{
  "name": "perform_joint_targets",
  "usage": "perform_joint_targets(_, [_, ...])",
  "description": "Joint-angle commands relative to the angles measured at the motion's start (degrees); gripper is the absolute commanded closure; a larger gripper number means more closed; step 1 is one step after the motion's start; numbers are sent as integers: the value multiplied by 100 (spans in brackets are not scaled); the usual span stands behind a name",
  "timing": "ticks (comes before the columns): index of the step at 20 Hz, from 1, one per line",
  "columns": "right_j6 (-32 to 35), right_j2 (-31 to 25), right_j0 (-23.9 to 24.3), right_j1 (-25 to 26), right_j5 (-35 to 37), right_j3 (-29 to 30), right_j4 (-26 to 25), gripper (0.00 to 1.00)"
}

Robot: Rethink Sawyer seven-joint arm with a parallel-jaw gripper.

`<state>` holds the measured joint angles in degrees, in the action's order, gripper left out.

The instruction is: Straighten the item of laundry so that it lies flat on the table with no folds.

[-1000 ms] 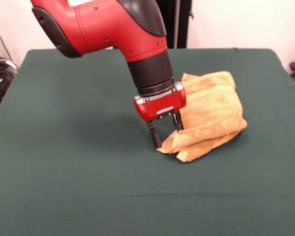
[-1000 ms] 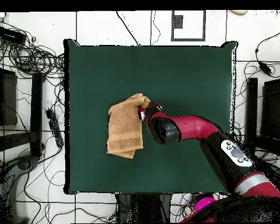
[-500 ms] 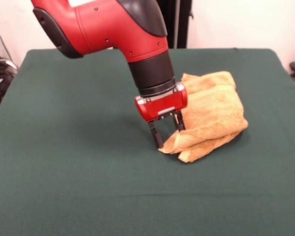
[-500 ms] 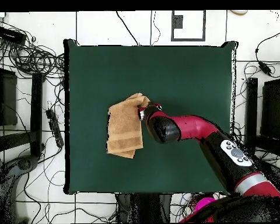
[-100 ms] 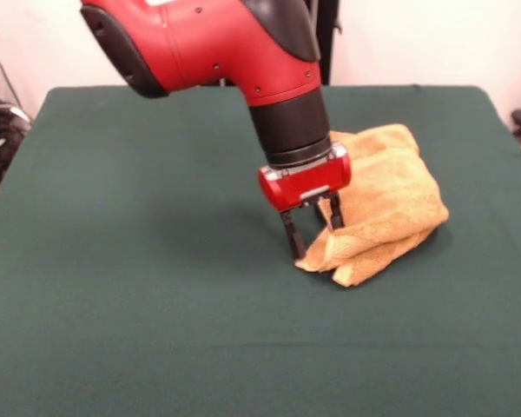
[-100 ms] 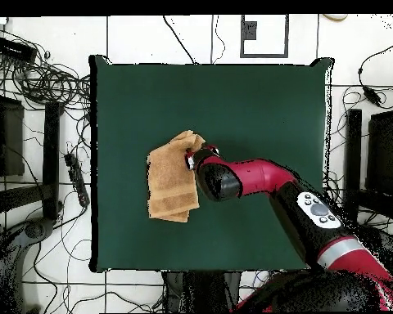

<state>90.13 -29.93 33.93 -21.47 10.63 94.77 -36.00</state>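
Dark green cloth covers the table (image 5: 139, 313), which fills most of the front view, with a pale wall behind it and cables on the floor around it in the overhead view. Low over the cloth, the gripper (image 5: 314, 233) points down with its two dark fingers set a little apart. One finger stands on the bare side; the other is pressed against the towel (image 5: 386, 204), or tucked into it. The near corner of the towel sits at the fingertips but is not pinched between them, as the gripper is open.

Above the fingers comes the red gripper block, then the black wrist, then the red arm (image 6: 257, 176) reaching in from the robot's side of the table.

By the overhead view the towel (image 6: 172, 177) lies left of the table's middle, well clear of every edge. It is bunched and doubled over, with thick layered folds showing along its near edge in the front view. I judge the task barely begun: no corner is taken yet, and all the folds remain to be opened and smoothed flat.
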Motion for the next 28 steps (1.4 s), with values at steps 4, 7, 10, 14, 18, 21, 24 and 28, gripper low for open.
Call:
perform_joint_targets(4, [629,858,-848,-174,528,-345,4,0])
perform_joint_targets(7, [639,1062,-977,-221,525,-404,12,0])
perform_joint_targets(10, [661,1190,-1120,-175,555,-512,74,0])
perform_joint_targets(14, [625,1307,-1268,-69,696,-695,186,0])
perform_joint_targets(18, [561,1349,-1353,38,845,-898,300,0])
perform_joint_targets(21, [556,1290,-1318,146,719,-950,354,0])
perform_joint_targets(24, [676,1178,-1221,342,350,-936,382,0])
perform_joint_targets(28, [658,796,-908,406,-31,-728,415,0])
